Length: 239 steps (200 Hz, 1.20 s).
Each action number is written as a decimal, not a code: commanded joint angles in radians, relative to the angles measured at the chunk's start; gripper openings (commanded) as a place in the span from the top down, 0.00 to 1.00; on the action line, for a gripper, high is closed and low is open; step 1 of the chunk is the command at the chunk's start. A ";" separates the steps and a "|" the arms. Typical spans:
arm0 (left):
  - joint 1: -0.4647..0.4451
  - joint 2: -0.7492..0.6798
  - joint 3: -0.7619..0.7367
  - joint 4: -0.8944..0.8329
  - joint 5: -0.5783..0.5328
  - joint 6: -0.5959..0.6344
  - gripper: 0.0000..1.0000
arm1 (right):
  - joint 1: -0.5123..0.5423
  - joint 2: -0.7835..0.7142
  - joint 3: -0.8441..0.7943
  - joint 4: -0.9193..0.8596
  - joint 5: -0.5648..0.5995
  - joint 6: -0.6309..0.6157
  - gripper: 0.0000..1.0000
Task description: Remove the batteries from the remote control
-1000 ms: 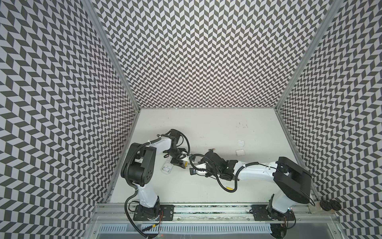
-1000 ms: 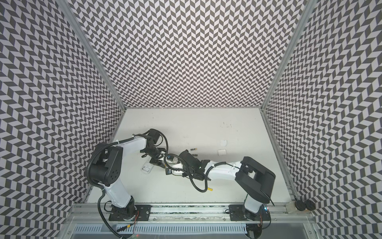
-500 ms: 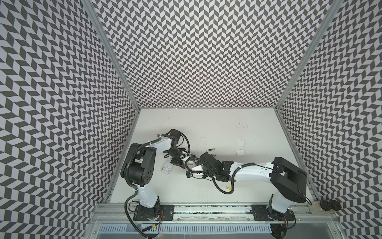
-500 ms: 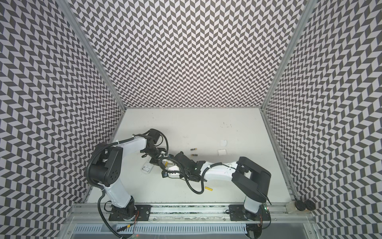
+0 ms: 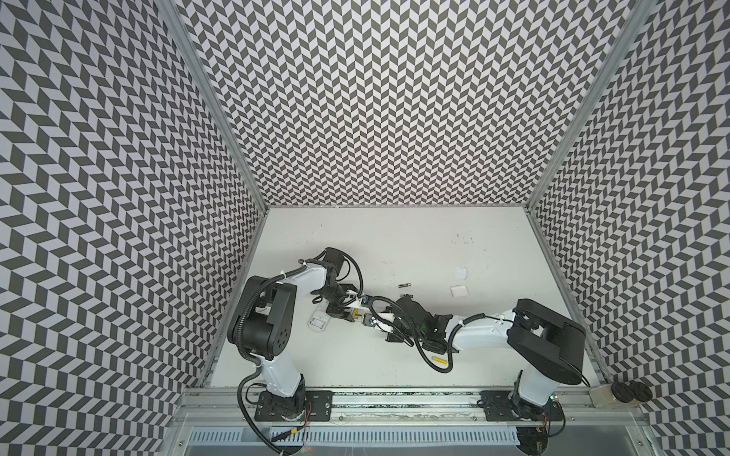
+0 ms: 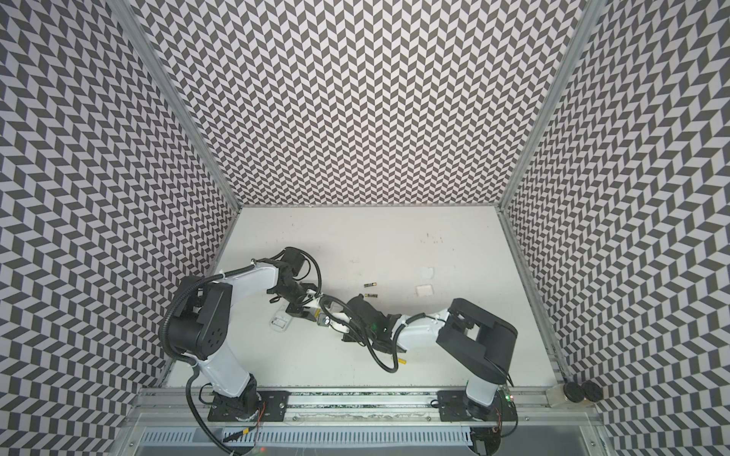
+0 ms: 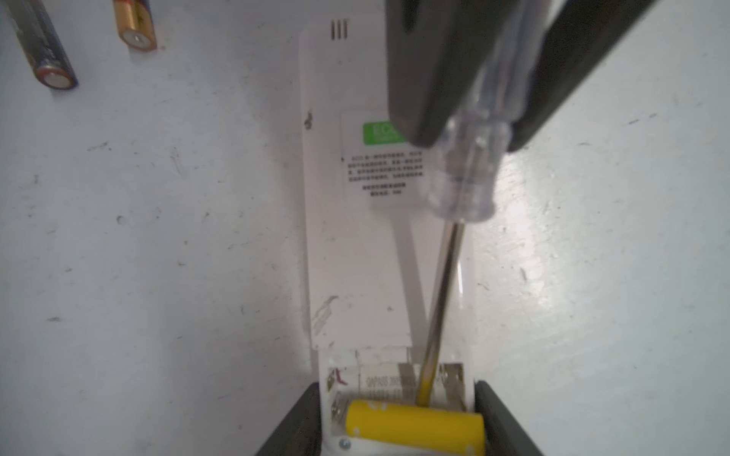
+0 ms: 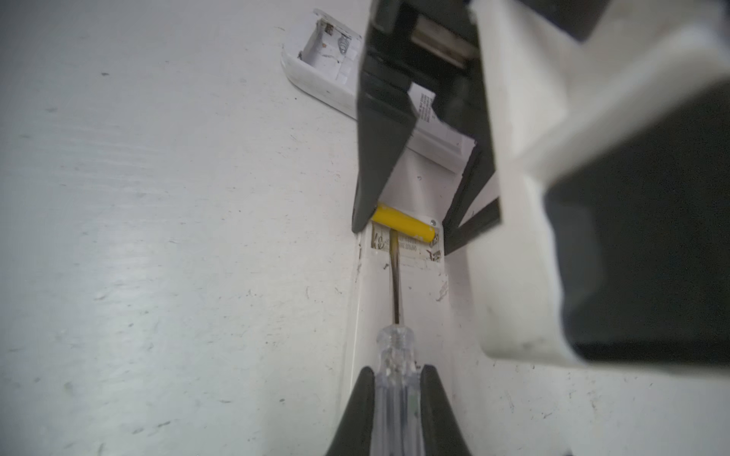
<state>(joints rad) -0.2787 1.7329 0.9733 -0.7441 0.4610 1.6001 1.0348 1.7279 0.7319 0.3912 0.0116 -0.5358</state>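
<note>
Right gripper: clamped on the clear handle of the screwdriver.
Screwdriver tip: against the yellow battery seated in the remote compartment.
Left gripper: jaws astride the remote; grip undetermined.
Black batteries: loose on the table.

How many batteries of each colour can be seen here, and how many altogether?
Black batteries: 2, loose on the table.
Yellow batteries: 2, one loose, one in the remote.
Total: 4.
</note>
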 commanded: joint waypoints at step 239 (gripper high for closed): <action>-0.051 0.073 -0.007 0.093 0.068 -0.148 0.67 | -0.146 -0.529 -0.240 -0.174 0.039 0.179 1.00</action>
<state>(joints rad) -0.3210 1.7584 0.9565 -0.6567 0.5468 1.4876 0.9310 1.2678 0.5030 0.2146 -0.0040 -0.4267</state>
